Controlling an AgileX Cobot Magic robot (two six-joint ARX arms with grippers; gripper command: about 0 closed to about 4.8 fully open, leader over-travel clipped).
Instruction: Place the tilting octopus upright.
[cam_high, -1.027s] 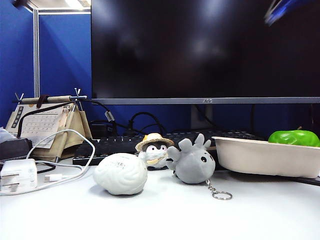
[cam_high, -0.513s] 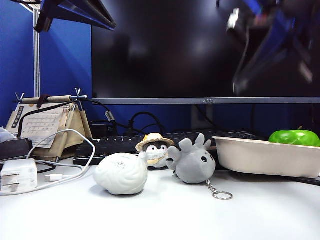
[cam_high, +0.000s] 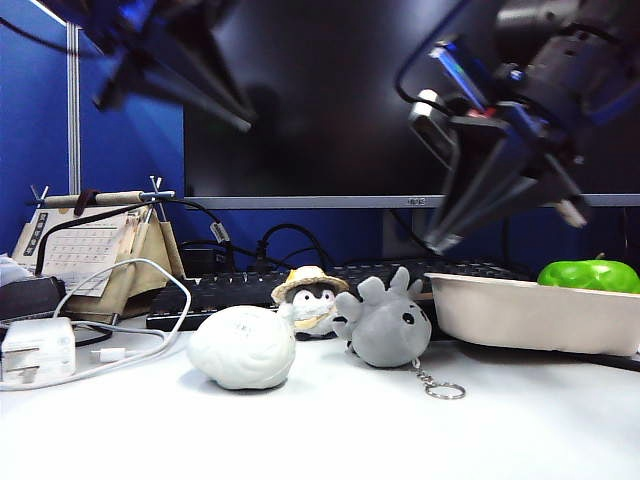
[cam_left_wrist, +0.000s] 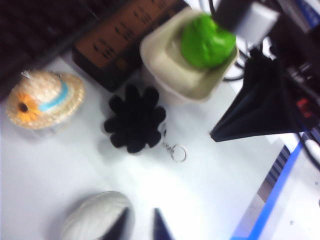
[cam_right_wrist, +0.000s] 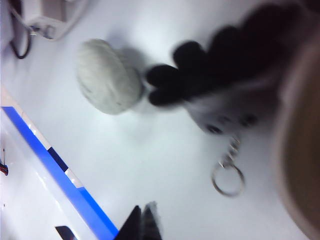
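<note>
While both arms hang above the desk (cam_high: 330, 440), nothing of the task is done. Item, octopus (cam_high: 385, 322): grey plush, lying tipped with its tentacles up and to the side, eyes facing right; it rests between the straw-hatted penguin (cam_high: 308, 300) and the cream tray (cam_high: 520, 315), keyring (cam_high: 443, 389) trailing in front. Item, white brain-shaped lump (cam_high: 241, 346): just left of the penguin, apart from the octopus. Item, left hand (cam_left_wrist: 141, 227): high on the left, tips a narrow gap apart, holding nothing. Item, right hand (cam_right_wrist: 141, 222): above the tray's near end, tips pressed together, empty. Remaining, by judgement: descent, grasp, righting and release, all outstanding.
</note>
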